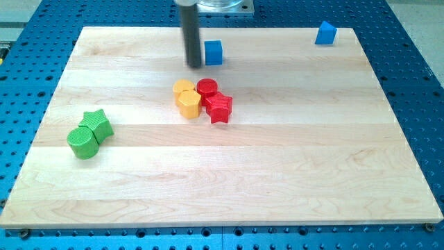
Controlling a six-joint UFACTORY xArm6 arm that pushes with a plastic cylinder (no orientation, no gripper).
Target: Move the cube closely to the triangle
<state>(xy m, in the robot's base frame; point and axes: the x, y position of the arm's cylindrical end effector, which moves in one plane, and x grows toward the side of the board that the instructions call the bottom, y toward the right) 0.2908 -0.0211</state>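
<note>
Currently, my tip (pixel 193 66) rests on the wooden board (pixel 277 173) in the upper centre of the frame, just beside the left face of the blue cube (pixel 214 52); contact or a hairline gap cannot be told apart. The end effector is a bare rod: it has nothing to open or close and holds nothing.

The blue triangle (pixel 325 32) stands at the upper right of the frame, near the board's top edge, well apart from the cube. The path between them is free of other blocks.

Handling, as a judgement: the cube appears small, rigid and light, and should slide readily on the smooth wood. It cannot be grasped; it can only be pushed. Apply the tip at the middle of the left face, since an off-centre push is likely to turn the cube or let it slip past the rod. Aim toward the right and slightly upward.

Bystanders: two yellow blocks (pixel 186 98), a red cylinder (pixel 207 87) and a red star (pixel 219 107) cluster at centre; a green star (pixel 98 123) and a green cylinder (pixel 82 142) sit at left.

No brands, labels or legible writing are visible.
</note>
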